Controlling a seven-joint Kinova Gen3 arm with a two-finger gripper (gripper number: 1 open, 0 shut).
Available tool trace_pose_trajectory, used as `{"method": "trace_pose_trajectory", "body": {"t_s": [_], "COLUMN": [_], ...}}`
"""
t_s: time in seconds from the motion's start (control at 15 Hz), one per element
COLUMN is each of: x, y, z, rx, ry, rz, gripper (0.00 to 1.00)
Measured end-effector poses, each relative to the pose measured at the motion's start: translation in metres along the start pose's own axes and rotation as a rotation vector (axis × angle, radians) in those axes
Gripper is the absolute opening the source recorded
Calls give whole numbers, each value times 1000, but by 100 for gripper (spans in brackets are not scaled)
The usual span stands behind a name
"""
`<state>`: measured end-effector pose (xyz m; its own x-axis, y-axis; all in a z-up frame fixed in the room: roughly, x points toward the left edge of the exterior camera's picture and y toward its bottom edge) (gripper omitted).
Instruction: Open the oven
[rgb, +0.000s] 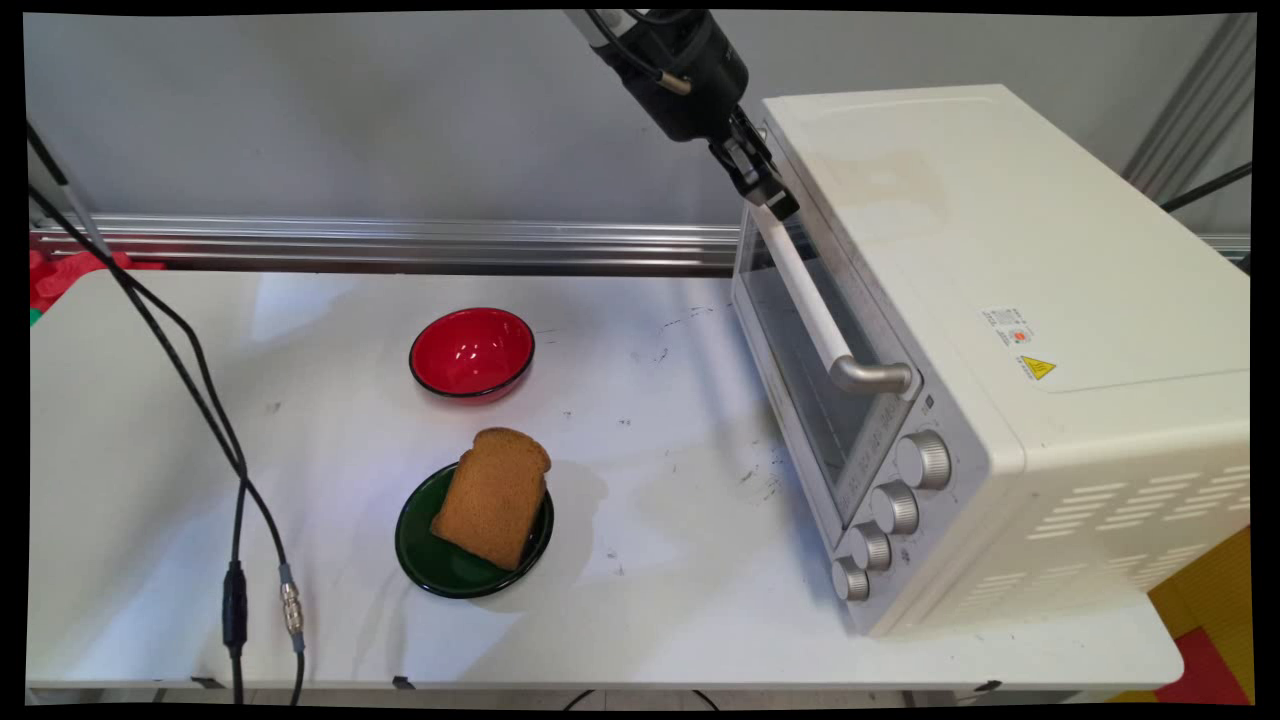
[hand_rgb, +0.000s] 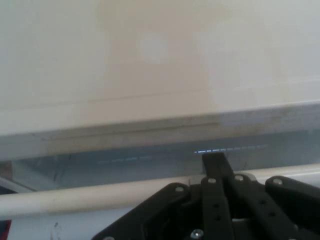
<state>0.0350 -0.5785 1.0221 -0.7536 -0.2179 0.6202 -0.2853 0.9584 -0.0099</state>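
I see the end effector (rgb: 775, 195) up at the far end of the toaster oven's (rgb: 1000, 330) white door handle (rgb: 810, 300), fingers closed beside the bar. In the hand view the handle (hand_rgb: 100, 195) runs across just above the linkage. The oven door looks shut. On the table (rgb: 650, 600), well apart, toast (rgb: 493, 495) rests on a green plate (rgb: 440, 565) near a red bowl (rgb: 472, 352).

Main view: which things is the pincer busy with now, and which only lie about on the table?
At the pincer:
- pincer, at the far end of the handle
- oven, door shut

Lying apart:
- red bowl
- toast, leaning on the green plate
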Motion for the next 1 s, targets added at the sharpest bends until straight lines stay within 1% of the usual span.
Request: {"method": "trace_pose_trajectory", "body": {"t_s": [0.47,1.0], "x": [4,-6], "y": [7,13], "z": [15,34], "rx": [9,17], "ry": [21,21], "rz": [-26,-21], "gripper": [0,0]}}
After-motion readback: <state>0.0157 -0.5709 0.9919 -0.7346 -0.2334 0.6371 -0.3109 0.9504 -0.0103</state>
